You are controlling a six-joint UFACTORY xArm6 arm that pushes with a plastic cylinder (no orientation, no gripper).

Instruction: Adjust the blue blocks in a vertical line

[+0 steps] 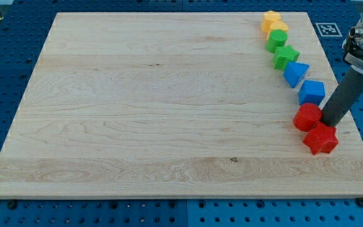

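Observation:
Two blue blocks lie near the board's right edge: a blue triangle-like block (295, 73) and, just below it, a blue cube (312, 93). My tip (328, 122) stands just below and right of the blue cube, between a red round block (307, 117) and a red star block (321, 139), touching or nearly touching both. The dark rod rises to the view's upper right.
Above the blue blocks a curved row runs up the right side: a green star block (285, 57), a green round block (277, 40), and two yellow blocks (276, 28) (271, 18). The wooden board (156, 107) ends just right of the rod.

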